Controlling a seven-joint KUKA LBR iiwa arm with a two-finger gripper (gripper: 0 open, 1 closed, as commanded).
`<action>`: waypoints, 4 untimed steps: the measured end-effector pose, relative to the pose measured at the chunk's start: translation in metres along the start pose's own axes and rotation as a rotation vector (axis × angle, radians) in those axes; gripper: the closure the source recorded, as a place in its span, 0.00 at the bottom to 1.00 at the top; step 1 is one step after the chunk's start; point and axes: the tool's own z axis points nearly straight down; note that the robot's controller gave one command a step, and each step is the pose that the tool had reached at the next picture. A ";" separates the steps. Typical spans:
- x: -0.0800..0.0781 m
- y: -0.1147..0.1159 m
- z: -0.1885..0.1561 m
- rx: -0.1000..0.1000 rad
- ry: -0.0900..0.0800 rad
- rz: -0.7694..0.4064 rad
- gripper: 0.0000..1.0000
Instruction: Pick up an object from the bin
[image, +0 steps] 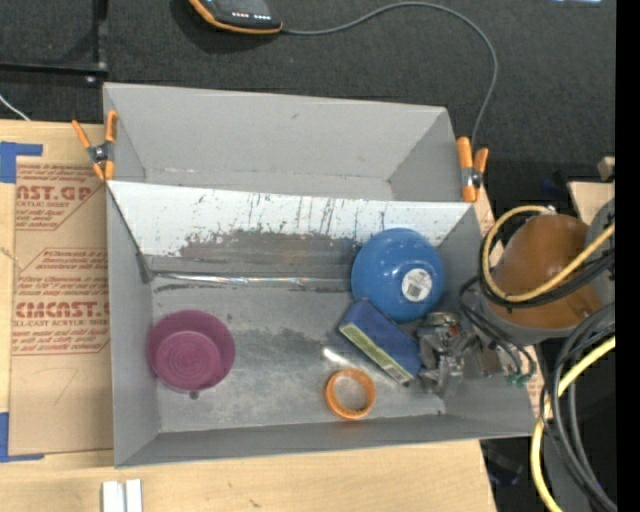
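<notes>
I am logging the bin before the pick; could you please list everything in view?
bin: one, grey, middle of view
ball: one, blue with white sticker, back right of bin
flat block: one, blue with yellowish edge, just in front of ball
ring: one, orange, front, right of middle
round cup: one, purple, left of floor
gripper: one, dark, by right wall, beside block
arm cover: one, orange, right of bin
</notes>
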 end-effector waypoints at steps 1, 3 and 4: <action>0.003 0.000 -0.017 -0.001 0.009 0.000 1.00; 0.002 0.000 -0.055 0.000 0.011 0.001 1.00; 0.001 -0.001 -0.074 0.002 0.008 0.002 1.00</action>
